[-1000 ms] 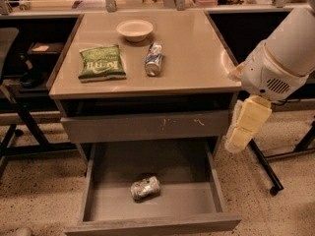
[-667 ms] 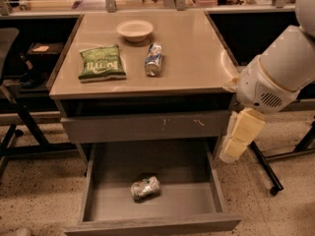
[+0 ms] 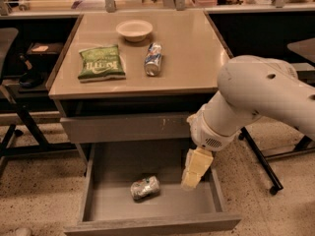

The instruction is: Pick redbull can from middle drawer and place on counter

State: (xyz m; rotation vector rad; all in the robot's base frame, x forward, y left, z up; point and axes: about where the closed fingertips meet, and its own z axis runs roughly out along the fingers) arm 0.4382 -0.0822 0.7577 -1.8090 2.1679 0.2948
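grey and wide, the shallow middle drawer (image 3: 162, 226) is pulled out below the front of the glossy beige counter (image 3: 192, 58). the small silvery redbull can (image 3: 145, 187) lies on its side on the drawer floor, below the middle of the counter's front edge. the pale yellow gripper (image 3: 191, 179) hangs pointing down below the right part of the counter's front edge, over the right side of the open drawer. it is near the can but not touching it. i cannot tell if the gripper is open or closed. the fat white robot arm (image 3: 256, 92) reaches in from the right side of the counter. right under the counter's front edge sits another grey drawer front with pale scratch marks (image 3: 128, 128), pushed shut. on the counter lie a green snack bag (image 3: 101, 62) at the left, a round cream bowl (image 3: 134, 30) at the back, and a blue-and-silver can (image 3: 153, 59) on its side near the middle.
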